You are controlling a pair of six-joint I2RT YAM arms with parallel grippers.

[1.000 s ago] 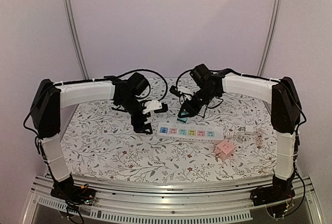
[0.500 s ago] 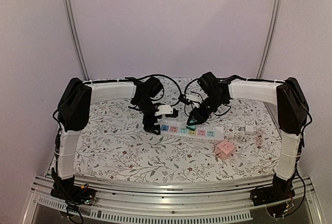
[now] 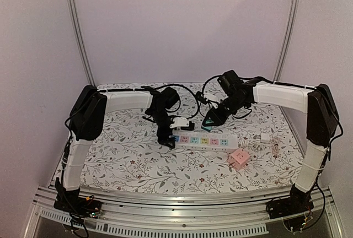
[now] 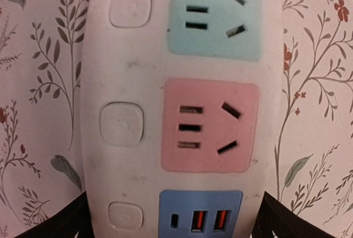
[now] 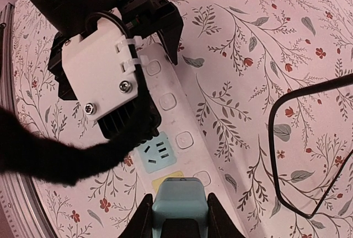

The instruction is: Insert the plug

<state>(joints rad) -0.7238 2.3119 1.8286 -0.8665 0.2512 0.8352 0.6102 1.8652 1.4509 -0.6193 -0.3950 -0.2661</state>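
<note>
A white power strip with coloured sockets lies on the flowered table. My left gripper is down at the strip's left end. In the left wrist view its black fingers press both sides of the strip by the blue USB panel. My right gripper is shut on a teal plug and holds it above the strip's middle. In the right wrist view the plug hangs over a yellow socket, next to a light blue socket. Its prongs are hidden.
A pink cube adapter lies in front of the strip's right end. A white charger with cable lies to the right. A black cable loops from each arm above the table behind the strip. In the right wrist view the left wrist body covers the strip's left sockets.
My left gripper has moved right and come down onto the strip's left end. My right gripper has shifted right with the teal plug.
</note>
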